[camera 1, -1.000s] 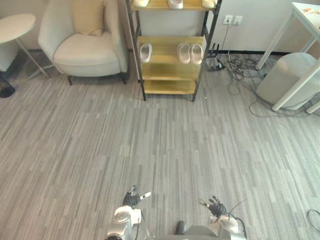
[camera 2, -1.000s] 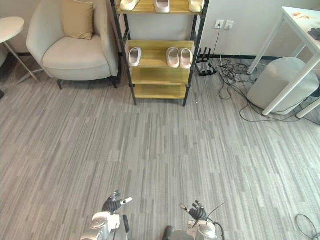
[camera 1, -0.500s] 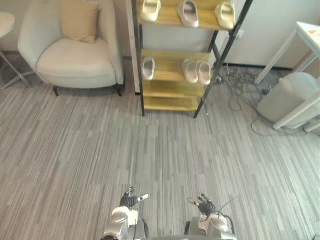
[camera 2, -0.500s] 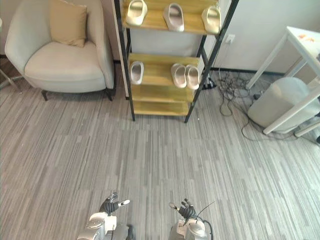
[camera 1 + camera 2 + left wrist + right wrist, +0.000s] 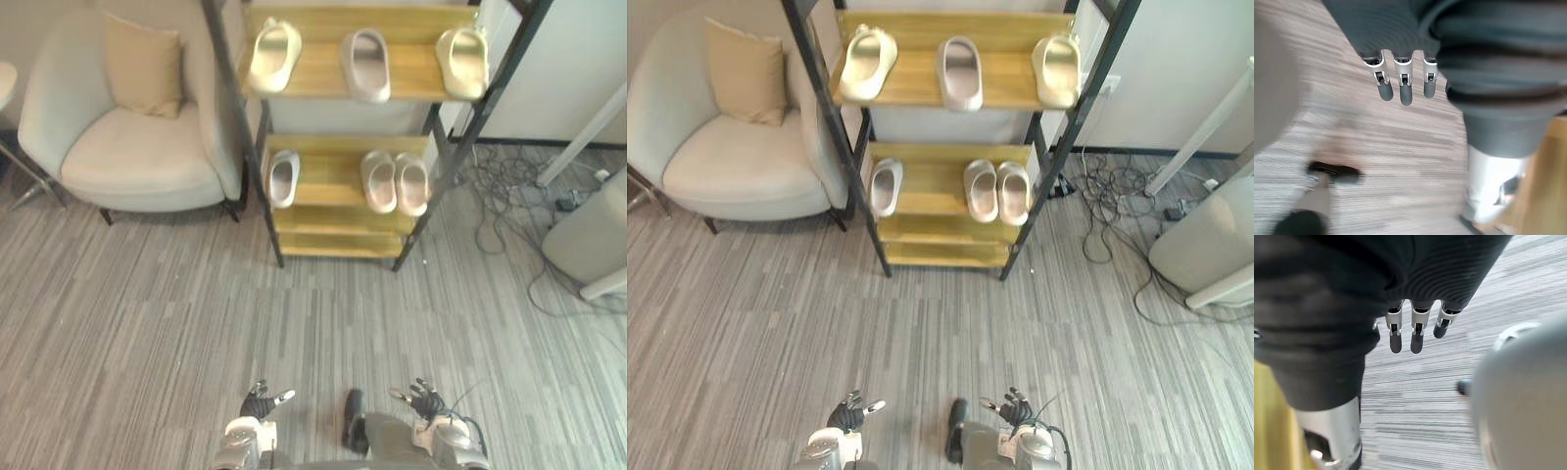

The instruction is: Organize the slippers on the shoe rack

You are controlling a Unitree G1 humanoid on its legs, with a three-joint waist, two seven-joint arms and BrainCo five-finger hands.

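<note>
A black-framed wooden shoe rack (image 5: 345, 245) stands against the far wall. Its top shelf carries three pale slippers: a cream one (image 5: 273, 54) at left, a grey-white one (image 5: 364, 63) in the middle, a cream one (image 5: 463, 57) at right. On the shelf below, a single white slipper (image 5: 283, 177) lies at left and a pinkish pair (image 5: 395, 181) at right. My left hand (image 5: 259, 404) and right hand (image 5: 425, 403) hang low at the bottom of the view, far from the rack, both open with straight fingers (image 5: 1403, 88) and holding nothing.
A beige armchair (image 5: 127, 147) with a tan cushion (image 5: 143, 65) sits left of the rack. Cables (image 5: 529, 220) trail over the floor to the right, beside a pale round stool (image 5: 598, 240) and a white table leg (image 5: 583, 132). Grey striped floor (image 5: 196, 323) lies between me and the rack.
The camera has moved closer and tilted up, so the rack looks larger and its top shelf now shows in full. Both hands keep their low open pose.
</note>
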